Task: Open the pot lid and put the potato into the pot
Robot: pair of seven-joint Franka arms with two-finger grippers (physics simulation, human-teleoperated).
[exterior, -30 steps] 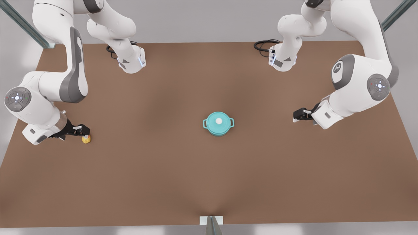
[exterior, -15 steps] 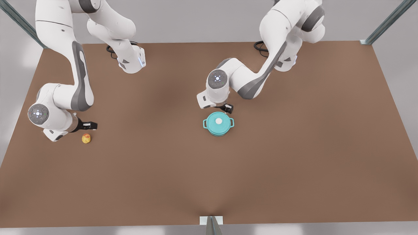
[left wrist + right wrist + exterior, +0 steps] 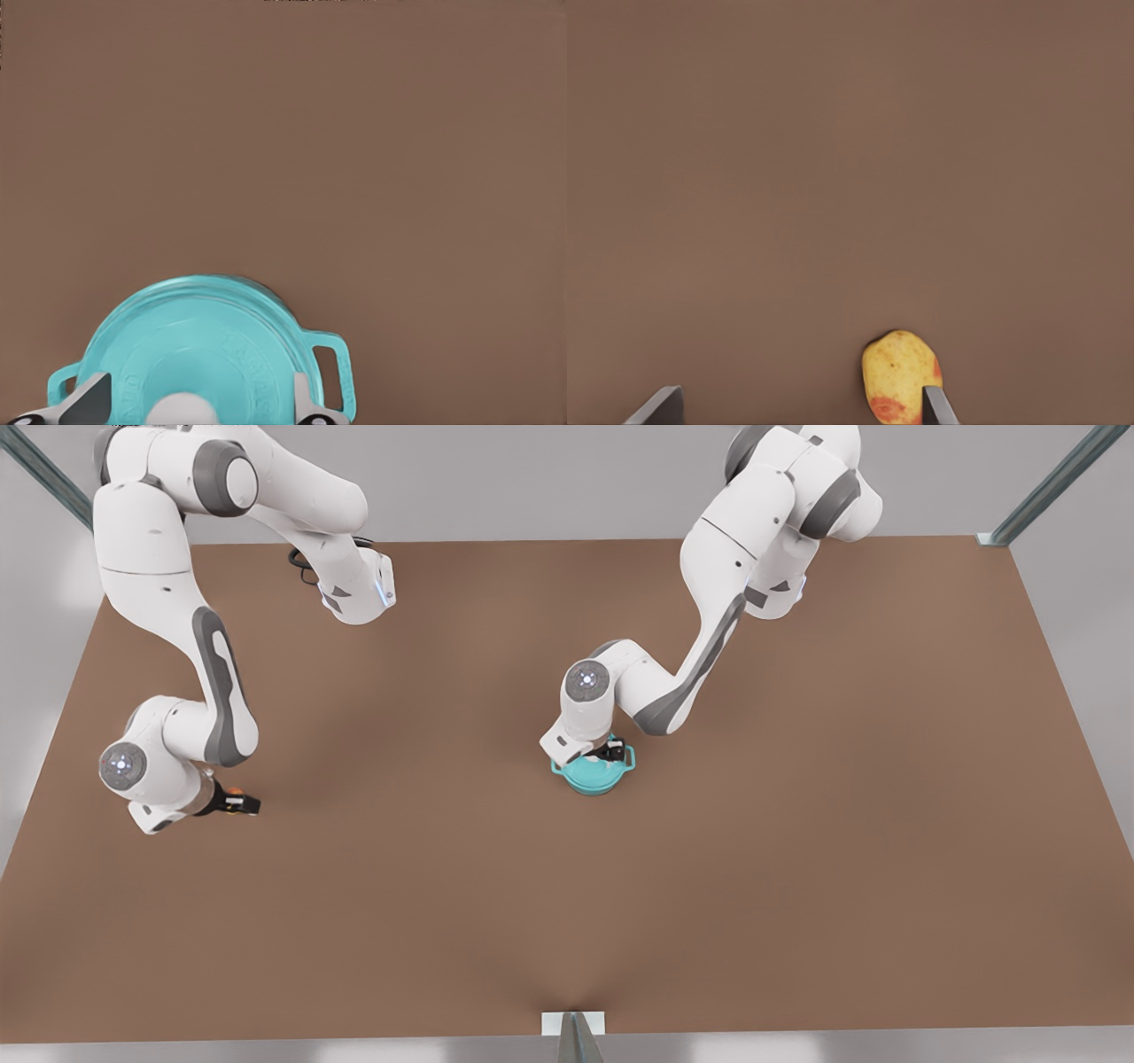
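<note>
The teal pot [image 3: 592, 778] stands mid-table with the pot lid [image 3: 221, 345] closed on it. My left gripper [image 3: 607, 751] hovers low over the lid, open, its fingers [image 3: 89, 403] straddling the white knob [image 3: 182, 409] without touching it. The potato [image 3: 899, 376], yellowish with reddish patches, lies on the table at the front view's left. My right gripper [image 3: 239, 804] is over it, open, with the potato just inside one finger [image 3: 935, 407] and well off-centre in the gap.
The brown table [image 3: 567, 912] stretches wide around both objects. The two arm bases [image 3: 354, 593] sit at the far edge with black cables [image 3: 713, 547]. A small metal bracket [image 3: 574, 1027] sits at the near edge.
My left gripper came from just behind the pot to over the lid, straddling the knob. My right gripper shifted from beside the potato to over it.
</note>
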